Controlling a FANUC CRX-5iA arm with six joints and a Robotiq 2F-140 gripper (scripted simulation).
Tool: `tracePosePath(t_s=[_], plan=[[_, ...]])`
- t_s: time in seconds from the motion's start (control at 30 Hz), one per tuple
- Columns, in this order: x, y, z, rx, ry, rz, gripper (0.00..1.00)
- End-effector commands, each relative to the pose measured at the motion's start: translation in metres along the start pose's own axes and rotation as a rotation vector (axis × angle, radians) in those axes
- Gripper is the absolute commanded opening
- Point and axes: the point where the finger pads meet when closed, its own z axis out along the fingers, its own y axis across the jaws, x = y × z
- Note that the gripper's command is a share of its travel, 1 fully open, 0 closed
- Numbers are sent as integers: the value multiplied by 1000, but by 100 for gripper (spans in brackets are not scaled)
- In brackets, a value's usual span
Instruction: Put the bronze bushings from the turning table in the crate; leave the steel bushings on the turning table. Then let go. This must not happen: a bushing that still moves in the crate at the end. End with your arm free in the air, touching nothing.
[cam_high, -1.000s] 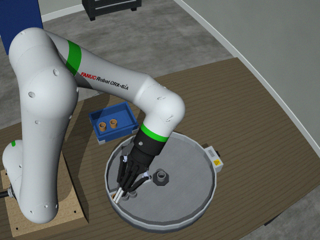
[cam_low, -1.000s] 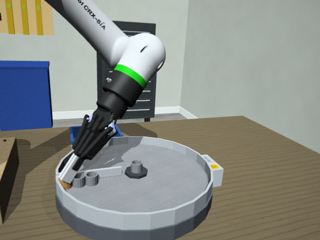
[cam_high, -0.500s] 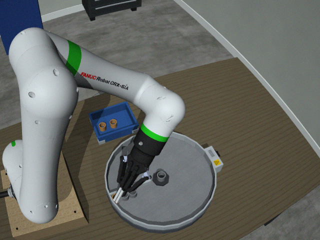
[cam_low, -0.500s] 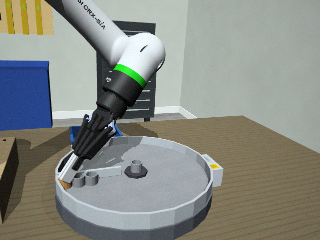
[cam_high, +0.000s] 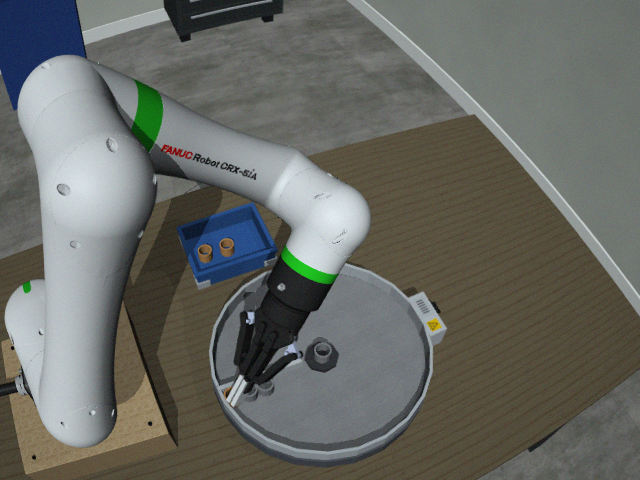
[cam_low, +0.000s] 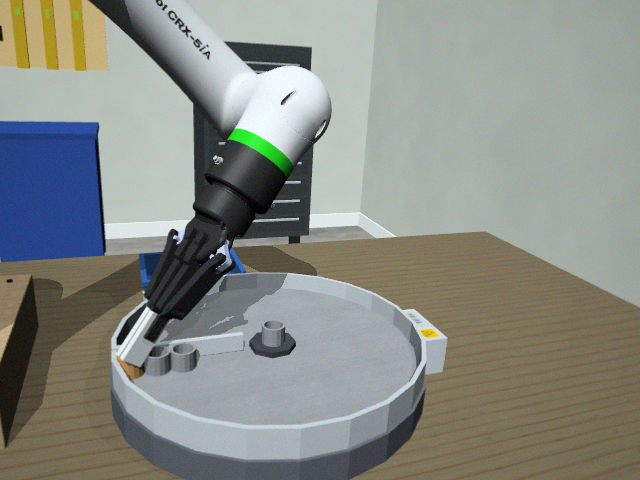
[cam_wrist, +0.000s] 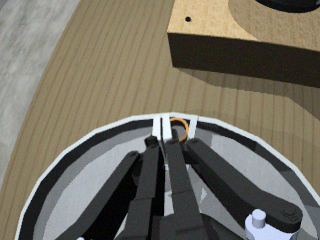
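The round grey turning table holds one bronze bushing tight against its left rim. My gripper leans down onto it, fingers nearly together beside the bushing, nothing between them. Two steel bushings stand upright side by side just right of my fingertips. The blue crate behind the table holds two bronze bushings, both upright.
A grey hub on a hexagonal base stands at the table's centre, with a flat grey bar reaching from it towards my fingers. A control box sits on the table's right rim. My wooden base block is at the left.
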Motion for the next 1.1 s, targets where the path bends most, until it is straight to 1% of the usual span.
tracePosePath(t_s=[0.0,0.43,0.57,0.7,0.87,0.93,1.07], plan=[[0,1,0,-2,0,0,0],[0,1,0,-2,0,0,0],[2,1,-3,-1,0,0,0],[10,1,-13,-1,0,0,0],[26,0,-31,-1,0,0,0],[26,0,-31,-1,0,0,0],[36,0,-43,-1,0,0,0]])
